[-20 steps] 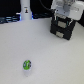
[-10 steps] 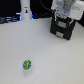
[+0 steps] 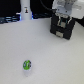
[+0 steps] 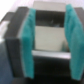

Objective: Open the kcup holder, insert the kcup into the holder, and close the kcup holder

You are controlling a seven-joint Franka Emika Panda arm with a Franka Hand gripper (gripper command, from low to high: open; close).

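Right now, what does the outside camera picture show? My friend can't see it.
A robot gripper hangs at a black kcup holder at the exterior view's right. A small green kcup sits alone on the white table, and a white robot arm base stands at the back.

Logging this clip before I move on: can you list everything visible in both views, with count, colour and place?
kcup: one, green top, alone on the white table near the front of the exterior view, towards its left.
kcup holder: one, black box, far side towards the exterior view's right; in the wrist view its dark body and a pale handle sit between the teal fingers.
robot arm base: one, white, far side towards the exterior view's left.
table: one, white.
gripper: one, pale, at the kcup holder; teal fingers either side of the handle; grip too blurred to judge.
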